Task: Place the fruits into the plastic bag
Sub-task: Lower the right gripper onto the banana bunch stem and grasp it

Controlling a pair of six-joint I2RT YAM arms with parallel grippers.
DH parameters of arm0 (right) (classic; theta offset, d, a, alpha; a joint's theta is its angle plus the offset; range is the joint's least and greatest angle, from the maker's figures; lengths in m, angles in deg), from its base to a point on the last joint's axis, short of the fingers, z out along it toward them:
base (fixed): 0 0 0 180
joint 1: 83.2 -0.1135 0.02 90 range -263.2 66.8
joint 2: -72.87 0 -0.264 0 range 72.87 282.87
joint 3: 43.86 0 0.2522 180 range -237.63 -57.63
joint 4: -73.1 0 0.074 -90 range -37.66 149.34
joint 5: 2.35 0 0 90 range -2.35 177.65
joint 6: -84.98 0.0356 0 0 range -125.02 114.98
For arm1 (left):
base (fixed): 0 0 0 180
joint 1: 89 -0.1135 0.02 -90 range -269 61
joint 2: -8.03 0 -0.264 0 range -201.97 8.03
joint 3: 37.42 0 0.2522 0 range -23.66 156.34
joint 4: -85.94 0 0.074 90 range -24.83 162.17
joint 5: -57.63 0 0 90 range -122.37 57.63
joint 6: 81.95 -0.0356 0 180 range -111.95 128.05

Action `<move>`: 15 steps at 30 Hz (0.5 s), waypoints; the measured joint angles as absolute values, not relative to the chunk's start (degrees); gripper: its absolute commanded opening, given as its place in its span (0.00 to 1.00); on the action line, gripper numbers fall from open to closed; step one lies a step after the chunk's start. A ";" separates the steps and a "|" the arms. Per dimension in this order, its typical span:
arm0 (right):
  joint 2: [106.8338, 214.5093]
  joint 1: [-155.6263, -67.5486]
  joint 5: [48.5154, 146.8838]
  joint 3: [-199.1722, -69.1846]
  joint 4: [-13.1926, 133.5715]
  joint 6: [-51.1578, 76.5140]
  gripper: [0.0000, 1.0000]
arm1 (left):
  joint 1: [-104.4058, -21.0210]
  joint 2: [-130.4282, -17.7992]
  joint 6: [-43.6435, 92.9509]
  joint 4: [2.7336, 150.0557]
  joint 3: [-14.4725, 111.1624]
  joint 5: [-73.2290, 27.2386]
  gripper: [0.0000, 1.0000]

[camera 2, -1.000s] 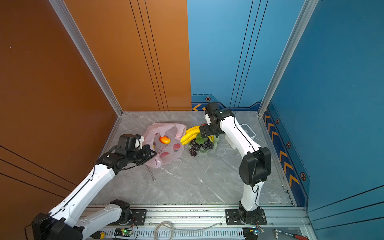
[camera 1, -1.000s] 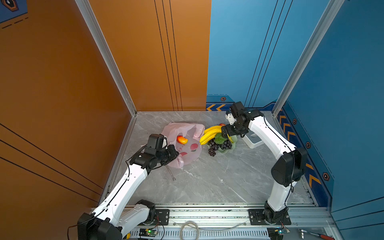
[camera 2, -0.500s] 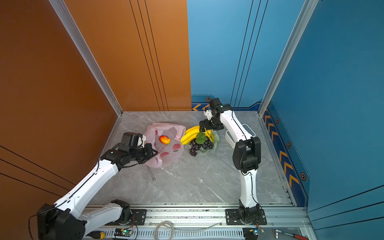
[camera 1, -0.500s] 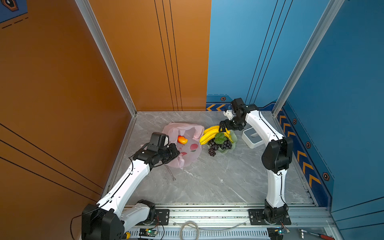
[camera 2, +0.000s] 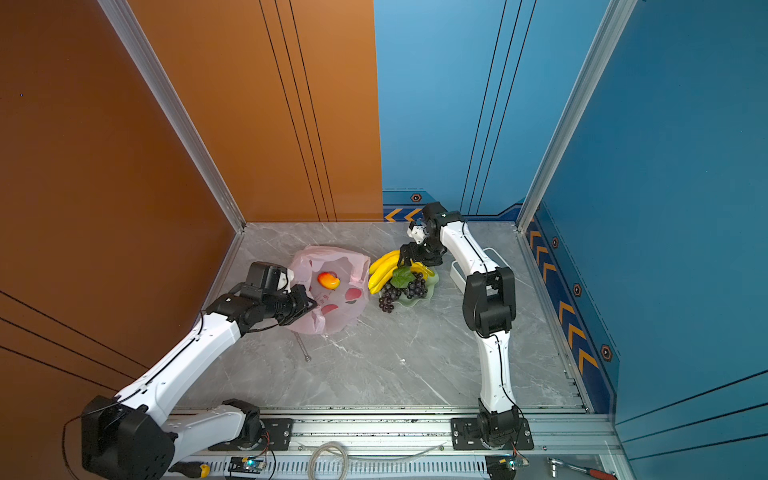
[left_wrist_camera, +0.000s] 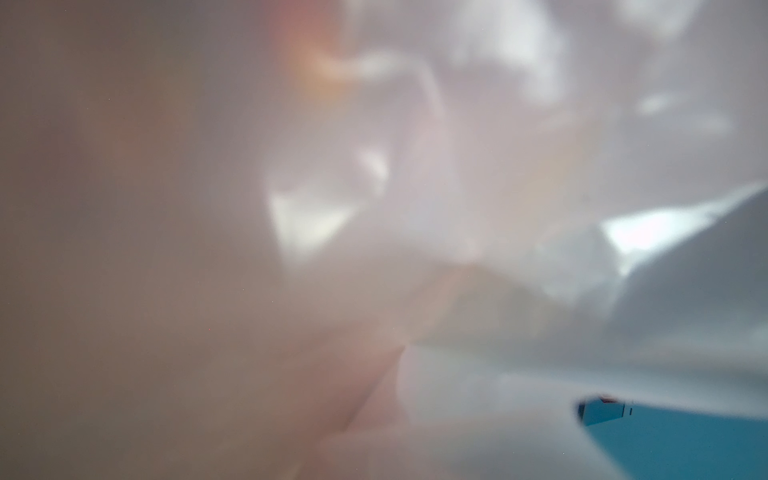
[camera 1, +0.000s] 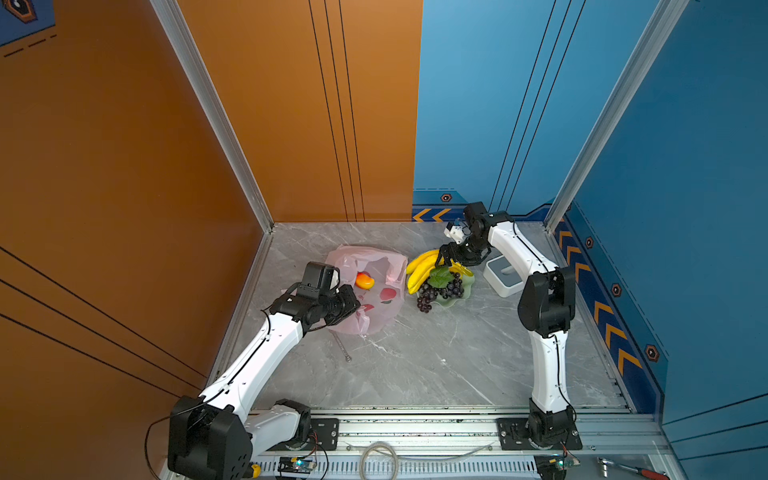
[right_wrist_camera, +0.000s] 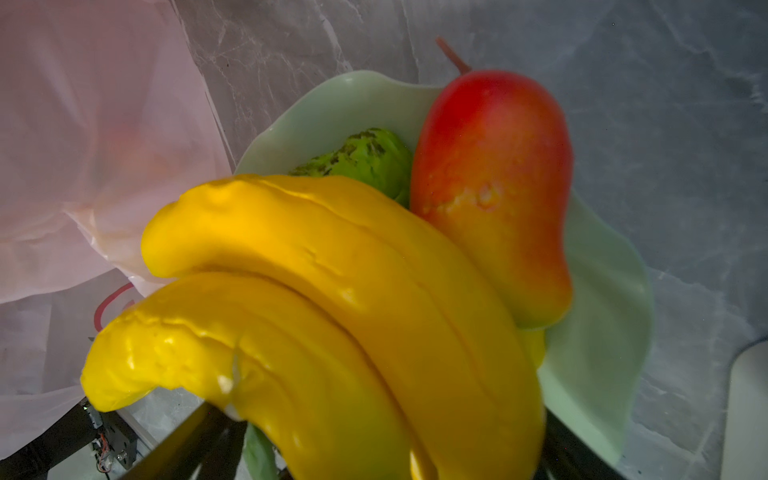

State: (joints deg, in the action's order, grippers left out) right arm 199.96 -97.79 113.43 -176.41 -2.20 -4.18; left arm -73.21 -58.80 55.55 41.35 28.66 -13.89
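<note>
Landmark: pale green dish (camera 1: 465, 293) is sitting toward the far side of the grey marbled table (camera 1: 415, 365); every place below is being given from this dish.
Banana bunch: yellow banana bunch (camera 1: 419, 268) is lying across the dish's left rim in both top views (camera 2: 382, 270), its tips overhanging toward the bag.
Right gripper: right gripper (camera 1: 444, 259) is reaching down over the dish's far-left edge, its jaws standing apart on either side of the bunch's stem end. In the right wrist view its dark fingers (right_wrist_camera: 187, 436) are flanking the bananas (right_wrist_camera: 311, 311); whether they are touching the fruit I cannot tell.
Grapes: dark purple grapes (camera 1: 440, 291), topped by a green leaf (camera 1: 440, 275), are spilling over the dish's near-left rim onto the table.
Other fruit on the dish: red-orange mango (right_wrist_camera: 494, 187) and a green piece (right_wrist_camera: 365, 160) are lying in the dish (right_wrist_camera: 602, 332) beside the bananas.
Plastic bag: pale-pink plastic bag (camera 1: 353, 255) is lying just left of the dish, close to the banana tips, its mouth gaping upward.
Fruit in the bag: second mango (camera 1: 365, 281) is resting inside the bag (camera 2: 328, 280).
Left gripper: left gripper (camera 1: 355, 307) is working at the bag's near edge, well left of the dish, jaws pressed together on the plastic; blurred pink film (left_wrist_camera: 374, 208) is filling the left wrist view.
White box: white box (camera 1: 503, 276) is sitting just right of the dish.
</note>
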 measured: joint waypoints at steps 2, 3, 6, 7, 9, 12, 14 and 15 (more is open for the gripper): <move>200.00 -97.99 113.45 -176.41 -2.20 -4.20 0.84 | -73.21 -58.80 55.55 41.35 28.66 -13.89 0.00; 200.00 -98.10 113.43 -176.41 -2.20 -4.20 0.83 | -73.21 -58.80 55.55 41.35 28.68 -13.89 0.00; 200.00 -98.27 113.36 -176.41 -2.20 -4.16 0.76 | -73.21 -58.80 55.55 41.35 28.66 -13.89 0.00; 200.00 -98.30 113.27 -176.39 -2.20 -4.16 0.73 | -73.21 -58.80 55.55 41.35 28.68 -13.89 0.00; 200.00 -98.30 113.01 -176.28 -2.07 -3.98 0.68 | -73.21 -58.80 55.55 41.35 28.68 -13.89 0.00; 199.91 -98.30 112.86 -175.18 -1.57 -3.72 0.63 | -73.21 -58.80 55.53 41.35 28.68 -13.89 0.00; 199.85 -98.30 112.49 -174.02 -1.35 -3.55 0.58 | -73.21 -58.80 55.55 41.35 28.68 -13.89 0.00; 199.83 -98.30 112.40 -173.52 -1.22 -3.48 0.58 | -73.21 -58.80 55.55 41.35 28.68 -13.89 0.00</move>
